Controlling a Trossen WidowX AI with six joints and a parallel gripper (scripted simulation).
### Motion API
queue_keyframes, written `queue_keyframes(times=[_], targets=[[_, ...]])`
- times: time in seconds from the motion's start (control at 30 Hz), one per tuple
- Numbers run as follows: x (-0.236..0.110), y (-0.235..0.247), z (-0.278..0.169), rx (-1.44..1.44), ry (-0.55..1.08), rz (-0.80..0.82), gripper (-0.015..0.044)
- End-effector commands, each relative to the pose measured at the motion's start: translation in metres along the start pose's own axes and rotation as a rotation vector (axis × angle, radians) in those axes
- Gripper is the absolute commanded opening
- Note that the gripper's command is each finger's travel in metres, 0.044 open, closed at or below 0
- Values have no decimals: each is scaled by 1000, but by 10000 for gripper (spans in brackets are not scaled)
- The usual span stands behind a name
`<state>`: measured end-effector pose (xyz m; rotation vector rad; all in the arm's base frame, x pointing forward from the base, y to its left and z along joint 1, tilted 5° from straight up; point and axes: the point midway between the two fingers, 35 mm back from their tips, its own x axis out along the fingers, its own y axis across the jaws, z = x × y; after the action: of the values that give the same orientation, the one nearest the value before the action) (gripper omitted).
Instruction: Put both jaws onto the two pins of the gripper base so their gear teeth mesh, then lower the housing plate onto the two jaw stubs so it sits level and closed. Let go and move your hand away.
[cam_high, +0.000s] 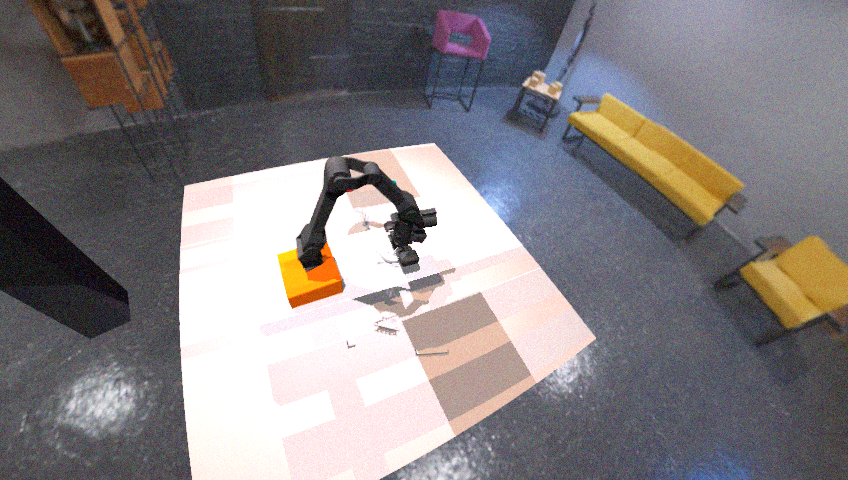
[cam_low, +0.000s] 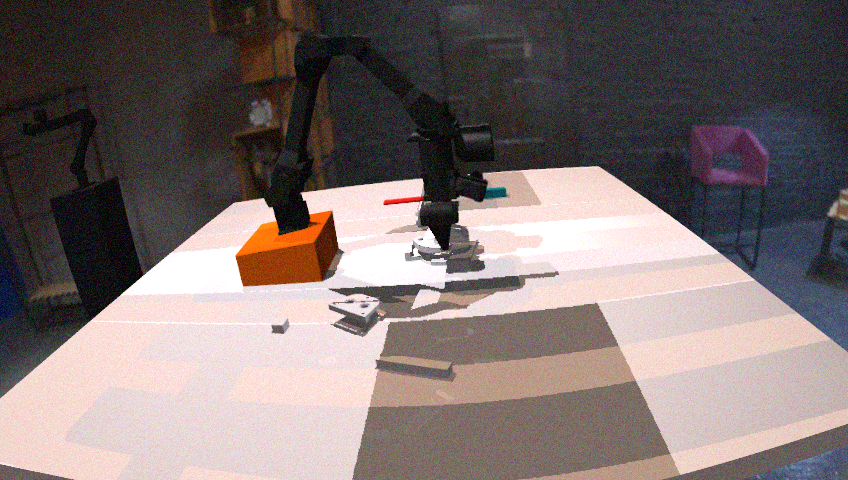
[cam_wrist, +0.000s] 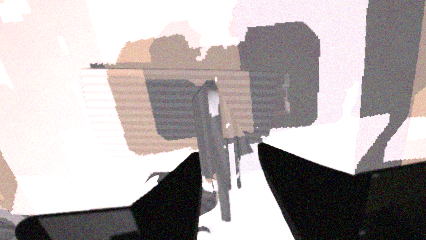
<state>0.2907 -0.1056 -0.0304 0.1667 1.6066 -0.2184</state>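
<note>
Gripping a slender grey part (cam_wrist: 204, 127) between the fingers (cam_high: 407, 256) (cam_low: 440, 230), one end jutting past them.

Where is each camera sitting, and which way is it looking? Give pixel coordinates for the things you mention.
Top: high above, looking steeply down at the table (cam_high: 226, 392) (cam_low: 535, 428); the whole arm shows.
Exterior: off one side, slightly above the table, looking across it; arm and gripper (cam_low: 444, 245) show.
Wrist: on the arm near the gripper, looking past its two dark fingers.
Top and exterior share the orange block (cam_high: 312, 279) (cam_low: 279, 261).
</note>
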Motion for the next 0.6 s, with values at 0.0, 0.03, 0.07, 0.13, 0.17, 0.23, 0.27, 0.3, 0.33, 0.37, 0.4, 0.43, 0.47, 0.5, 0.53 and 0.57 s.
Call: queue_keyframes(times=[0.0,0.03,0.07,0.13,0.17,0.23,0.27,0.3,0.33,0.37,0.4,0.43,0.47,0.5,0.53,0.57], targets=[[3,-1,0,-5,1,-5,134],[3,-1,0,-5,1,-5,134],[3,-1,0,-5,1,-5,134],[3,-1,0,-5,1,-5,134],[3,-1,0,-5,1,-5,134],[3,-1,0,-5,1,-5,134],[3,-1,0,-5,1,-5,134],[4,-1,0,-5,1,-5,134],[4,-1,0,-5,1,-5,134],[5,-1,0,-6,1,-5,134],[6,-1,0,-6,1,-5,134],[6,-1,0,-6,1,-5,134],[6,-1,0,-6,1,-5,134],[6,-1,0,-6,1,-5,134],[6,-1,0,-6,1,-5,134],[6,-1,0,-6,1,-5,134]])
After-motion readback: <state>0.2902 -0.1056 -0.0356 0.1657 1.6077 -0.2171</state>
